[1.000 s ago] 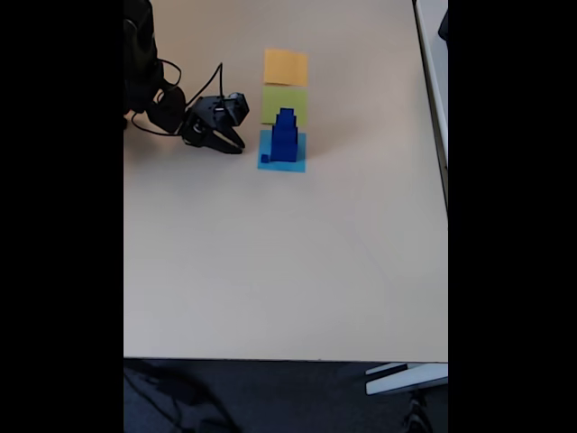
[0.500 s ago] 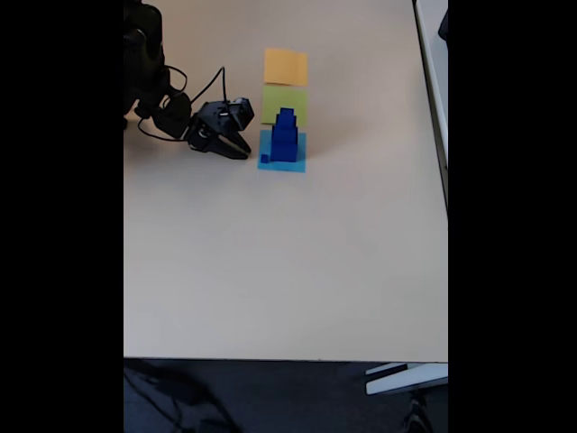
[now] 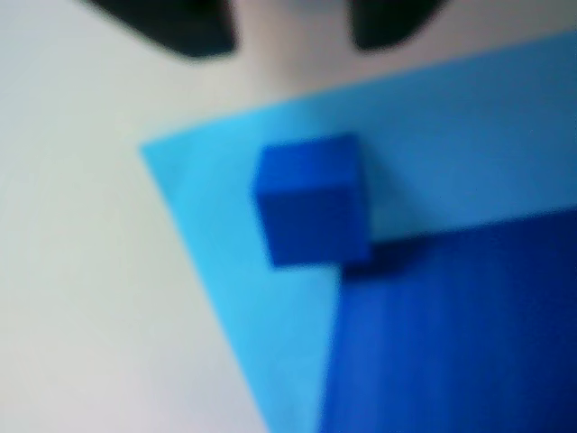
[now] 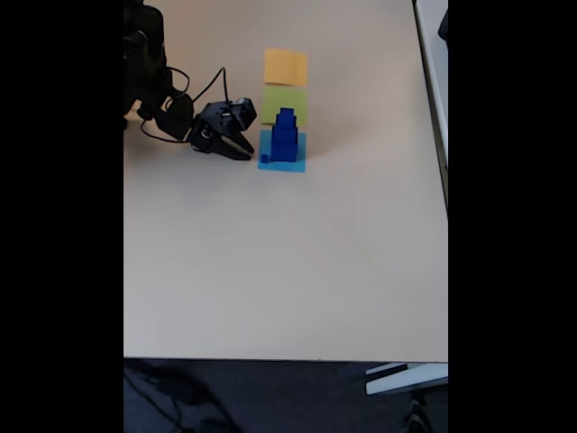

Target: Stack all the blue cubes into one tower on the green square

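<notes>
The table (image 4: 270,271) looks smooth, matt beige laminate, the light-blue square (image 3: 207,225), green square (image 4: 285,97) and orange square (image 4: 286,66) read as flat matt paper, the blue cubes (image 4: 285,140) seem smooth, solid-coloured plastic, and the gripper (image 4: 236,144) is matt black plastic.

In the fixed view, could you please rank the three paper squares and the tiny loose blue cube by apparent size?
1-3. orange square, green square and light-blue square: they look alike, and the tower partly covers two, so no ranking.
4. tiny blue cube: clearly smallest.
</notes>
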Controlling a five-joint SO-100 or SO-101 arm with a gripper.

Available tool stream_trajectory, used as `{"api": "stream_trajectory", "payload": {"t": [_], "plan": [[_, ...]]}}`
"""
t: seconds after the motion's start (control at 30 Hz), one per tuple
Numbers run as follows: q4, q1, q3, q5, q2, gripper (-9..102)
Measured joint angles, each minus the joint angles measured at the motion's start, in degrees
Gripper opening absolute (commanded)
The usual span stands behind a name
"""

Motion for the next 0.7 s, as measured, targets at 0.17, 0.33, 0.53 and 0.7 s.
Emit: {"api": "stream_trajectory", "payload": {"t": [0.17,0.33,0.53,0.7], "plan": [[0.00,-0.26,-0.44,-0.79,0.00,3],[0.00,-1.14,-0.44,-0.70,0.00,12],[0.00,-1.14,-0.44,0.26,0.00,17],[1.32,-1.14,-1.76,1.32,0.00,18]]}}
